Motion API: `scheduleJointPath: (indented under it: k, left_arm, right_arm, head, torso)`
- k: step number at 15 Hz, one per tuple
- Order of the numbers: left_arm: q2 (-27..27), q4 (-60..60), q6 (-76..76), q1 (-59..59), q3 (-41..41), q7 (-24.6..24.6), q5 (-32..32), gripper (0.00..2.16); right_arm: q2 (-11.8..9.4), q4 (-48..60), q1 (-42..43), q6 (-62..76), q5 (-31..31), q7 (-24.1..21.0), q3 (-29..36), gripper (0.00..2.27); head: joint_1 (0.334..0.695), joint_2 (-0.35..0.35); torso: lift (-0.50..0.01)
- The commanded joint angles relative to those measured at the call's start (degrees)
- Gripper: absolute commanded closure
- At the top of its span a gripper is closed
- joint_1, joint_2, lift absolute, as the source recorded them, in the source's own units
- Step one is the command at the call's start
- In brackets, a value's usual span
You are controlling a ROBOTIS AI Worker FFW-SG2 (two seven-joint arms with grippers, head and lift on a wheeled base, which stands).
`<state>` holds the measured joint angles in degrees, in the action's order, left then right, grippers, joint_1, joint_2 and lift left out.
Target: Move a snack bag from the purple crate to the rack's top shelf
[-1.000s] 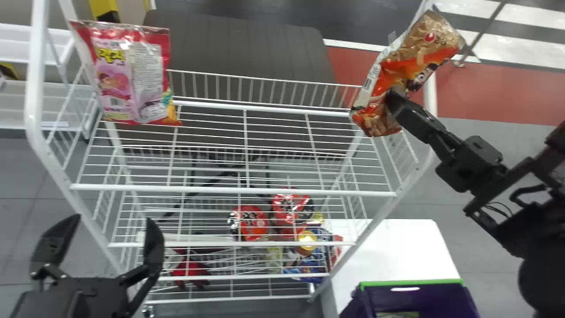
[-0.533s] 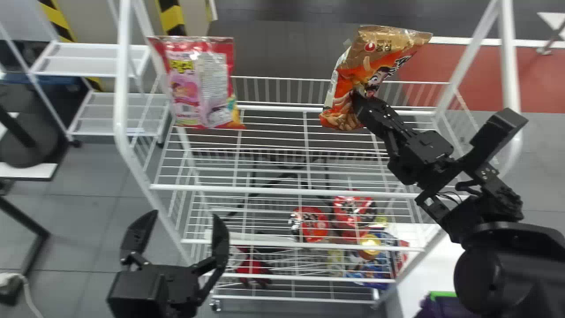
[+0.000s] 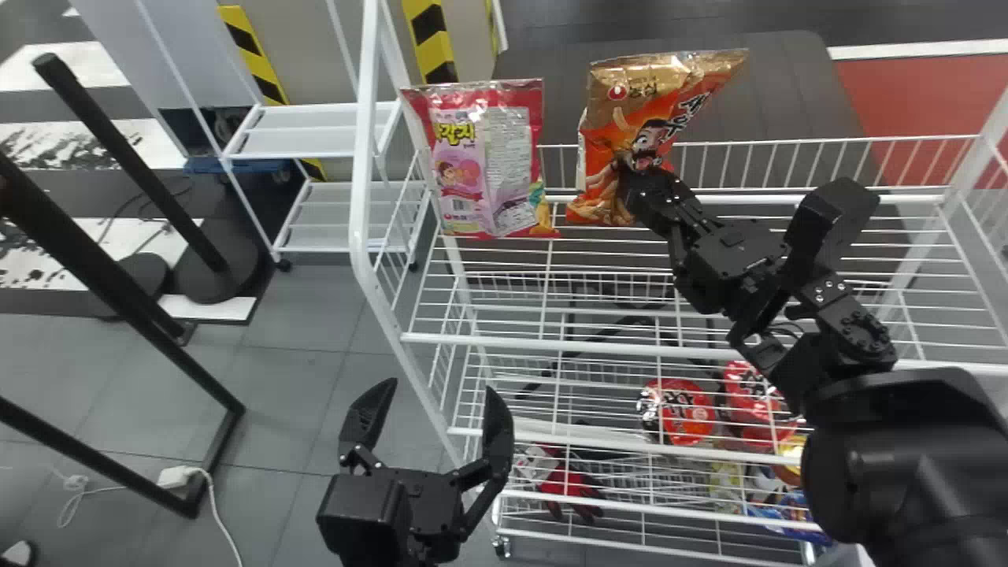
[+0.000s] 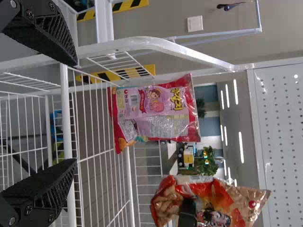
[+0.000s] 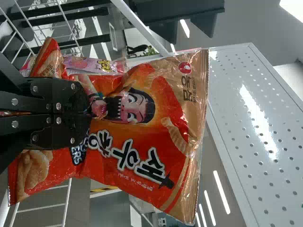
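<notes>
My right gripper (image 3: pixel 630 177) is shut on an orange and gold snack bag (image 3: pixel 630 118), held over the rack's top shelf (image 3: pixel 598 311) just right of a pink snack bag (image 3: pixel 492 169) that stands upright at the shelf's left end. In the right wrist view the closed gripper (image 5: pixel 87 113) pinches the orange bag (image 5: pixel 137 109) near its middle. My left gripper (image 3: pixel 431 402) is parked open and low in front of the rack's left post. The left wrist view shows that gripper (image 4: pixel 75 113) spread, with the pink bag (image 4: pixel 154 111) and the orange bag (image 4: pixel 208 201) beyond.
Red packages (image 3: pixel 685 409) and a red glove (image 3: pixel 571 484) lie on the rack's lower shelves. The rack's white left post (image 3: pixel 362 157) rises beside the pink bag. A smaller white rack (image 3: pixel 315 130) and black metal legs (image 3: pixel 110 283) stand to the left.
The head view has swung left, so the rack appears farther right. My right gripper has carried the orange bag leftward along the top shelf, closer to the pink one. The left gripper stays open.
</notes>
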<state>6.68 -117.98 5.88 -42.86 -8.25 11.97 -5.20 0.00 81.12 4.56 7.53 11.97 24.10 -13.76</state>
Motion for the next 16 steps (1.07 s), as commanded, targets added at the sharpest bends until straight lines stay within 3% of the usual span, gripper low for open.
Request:
scheduleJointPath:
  k: [1, 3, 9, 12, 16]
  left_arm:
    - [0.0, 0.6, 2.1, -0.4, 0.8, -0.2, 0.9, 0.08]
    - [0.0, 1.1, 3.3, -0.6, 1.0, -0.2, 1.2, 0.08]
    - [0.0, 2.1, 4.9, -0.6, 1.5, -0.8, 2.0, 0.08]
    - [0.0, 2.0, 6.3, -0.9, 1.7, -1.0, 2.0, 0.08]
    - [0.0, 2.1, 8.4, -1.7, 3.0, -1.6, 3.0, 0.08]
  right_arm:
    - [0.1, -3.4, 1.8, 2.0, 0.1, -1.3, -0.8, 2.13]
    - [0.1, -6.1, 3.0, 4.8, -0.1, -4.0, -2.0, 2.13]
    - [0.1, -14.1, 7.7, 5.2, 1.2, -5.8, -4.8, 2.13]
    - [0.1, -16.9, 9.7, 5.2, 0.7, -9.9, -6.6, 2.13]
    - [0.1, -22.1, 12.8, 5.5, 4.0, -11.4, -7.3, 2.13]
  head:
    - [0.695, 0.218]
    - [0.695, 0.221]
    - [0.695, 0.226]
    - [0.695, 0.235]
    - [0.695, 0.235]
  torso:
    - [0.001]
    - [0.001]
    - [0.001]
    - [0.001]
    - [0.001]
